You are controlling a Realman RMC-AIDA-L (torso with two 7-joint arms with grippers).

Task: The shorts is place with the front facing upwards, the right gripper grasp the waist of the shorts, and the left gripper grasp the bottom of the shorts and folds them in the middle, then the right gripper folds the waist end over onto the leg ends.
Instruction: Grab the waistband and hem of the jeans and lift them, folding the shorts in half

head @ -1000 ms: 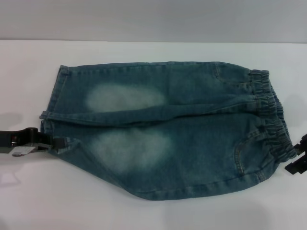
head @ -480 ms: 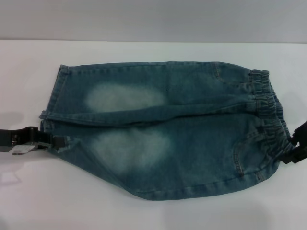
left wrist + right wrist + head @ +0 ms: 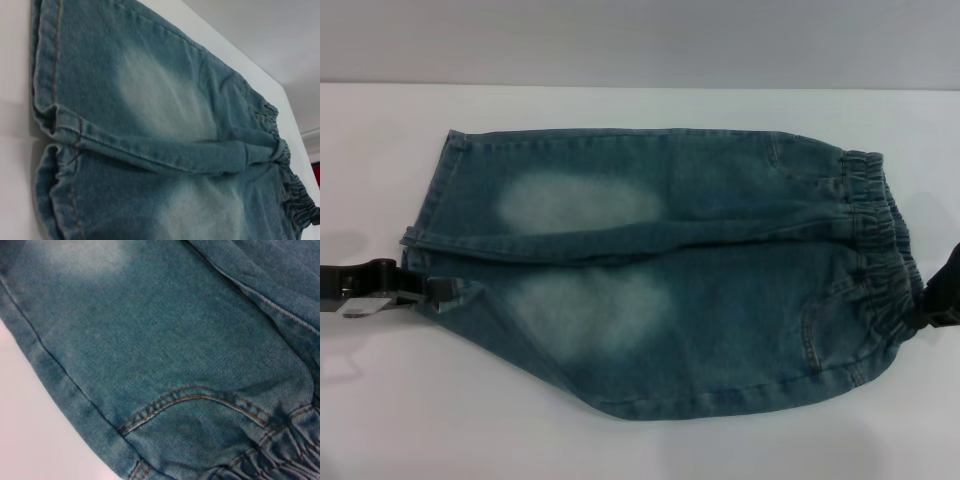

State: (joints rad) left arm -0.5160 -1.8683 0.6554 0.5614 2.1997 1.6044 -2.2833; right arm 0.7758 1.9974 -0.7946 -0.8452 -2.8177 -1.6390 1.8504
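Blue denim shorts [image 3: 660, 270] lie flat, front side up, on the white table [image 3: 410, 410]. The elastic waist [image 3: 882, 250] points right and the leg hems [image 3: 425, 235] point left. My left gripper [image 3: 438, 291] sits at the hem of the near leg and is shut on its corner, which is drawn into a small point. My right gripper [image 3: 932, 300] is at the near end of the waist, right against the cloth. In the left wrist view the leg hems [image 3: 55, 130] fill the near part. The right wrist view shows a pocket seam [image 3: 190, 400] and the gathered waist [image 3: 285, 455].
White table surface surrounds the shorts on all sides, with a grey wall [image 3: 640, 40] behind the far edge. A small red object [image 3: 316, 175] shows past the table's far corner in the left wrist view.
My right gripper has moved up and in until it meets the waist. The left gripper and the hem corner shifted slightly up and left.
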